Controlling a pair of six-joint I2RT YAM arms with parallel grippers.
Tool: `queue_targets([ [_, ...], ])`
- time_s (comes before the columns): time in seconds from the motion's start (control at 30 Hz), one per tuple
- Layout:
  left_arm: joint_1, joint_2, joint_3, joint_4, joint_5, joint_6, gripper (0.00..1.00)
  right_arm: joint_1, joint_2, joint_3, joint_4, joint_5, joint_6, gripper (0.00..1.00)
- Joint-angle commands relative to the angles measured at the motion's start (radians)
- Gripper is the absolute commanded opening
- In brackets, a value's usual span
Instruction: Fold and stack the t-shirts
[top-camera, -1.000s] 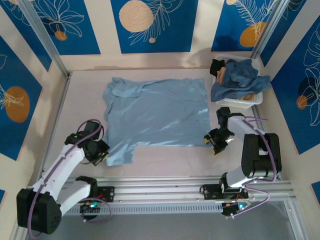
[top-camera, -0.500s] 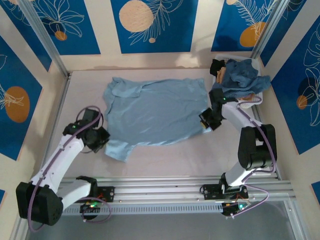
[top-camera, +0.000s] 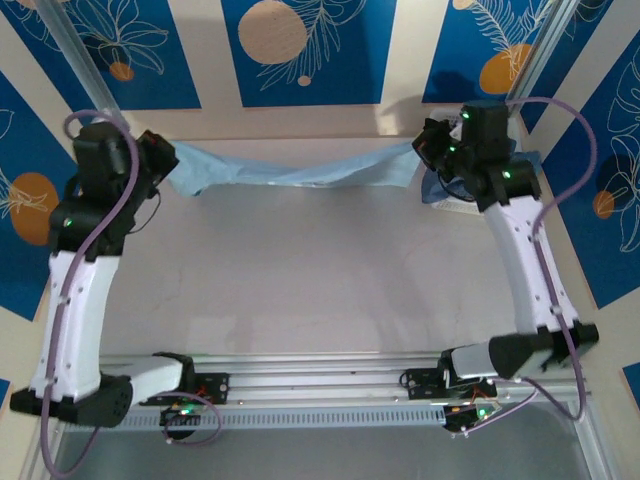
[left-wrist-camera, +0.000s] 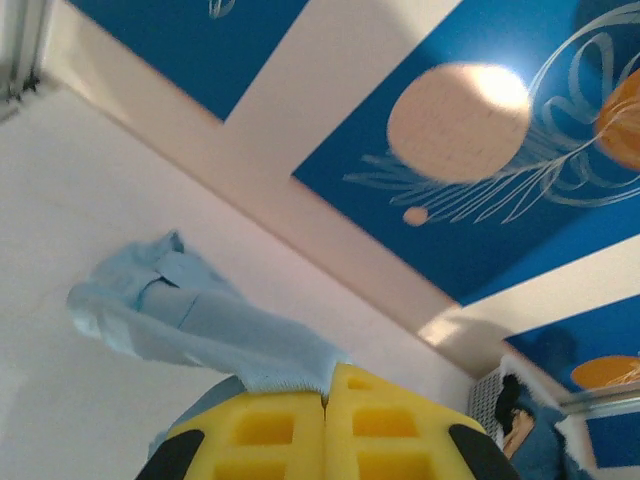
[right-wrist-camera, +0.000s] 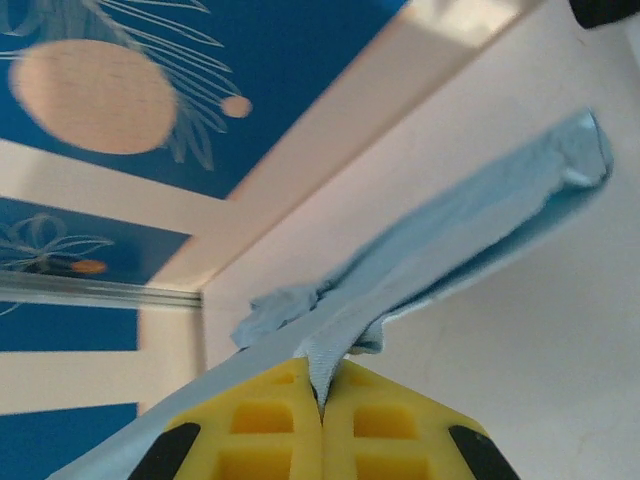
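Observation:
A pale sky-blue t-shirt hangs stretched in a sagging band across the far side of the table, held at both ends. My left gripper is raised at the far left and shut on one end of its hem. In the left wrist view the yellow fingers pinch the ribbed edge at the left gripper, and the t-shirt trails down to the table. My right gripper is raised at the far right. There the right gripper is shut on the folded hem of the t-shirt. A darker blue t-shirt lies in the basket.
The white slatted basket stands at the far right corner, mostly behind my right arm; its corner also appears in the left wrist view. Blue patterned walls and metal posts close in the table on three sides. The aluminium rail with the arm bases runs along the near edge.
Both grippers rose from the shirt's near corners and swung to the back of the table. The shirt went from lying flat to hanging stretched between them. The right gripper closed on the hem.

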Motion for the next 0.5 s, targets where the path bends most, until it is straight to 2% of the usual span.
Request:
queue_targets([
  [0.0, 0.012, -0.110, 0.056, 0.035, -0.084, 0.089, 0.00, 0.000, -0.161, -0.040, 0.053, -0.049, -0.017, 0.00],
  [0.1, 0.011, -0.127, 0.143, 0.022, -0.083, 0.121, 0.00, -0.002, -0.265, -0.061, 0.057, -0.062, 0.002, 0.00],
  [0.23, 0.011, -0.023, 0.334, -0.043, -0.061, 0.126, 0.00, -0.001, -0.294, -0.041, 0.053, -0.093, 0.037, 0.00],
  [0.37, 0.019, 0.128, 0.440, -0.092, -0.044, 0.104, 0.00, -0.003, -0.222, -0.039, 0.111, -0.131, 0.087, 0.00],
  [0.47, 0.065, 0.243, 0.446, -0.026, 0.039, 0.081, 0.00, -0.004, -0.098, -0.009, 0.180, -0.174, 0.106, 0.00],
])
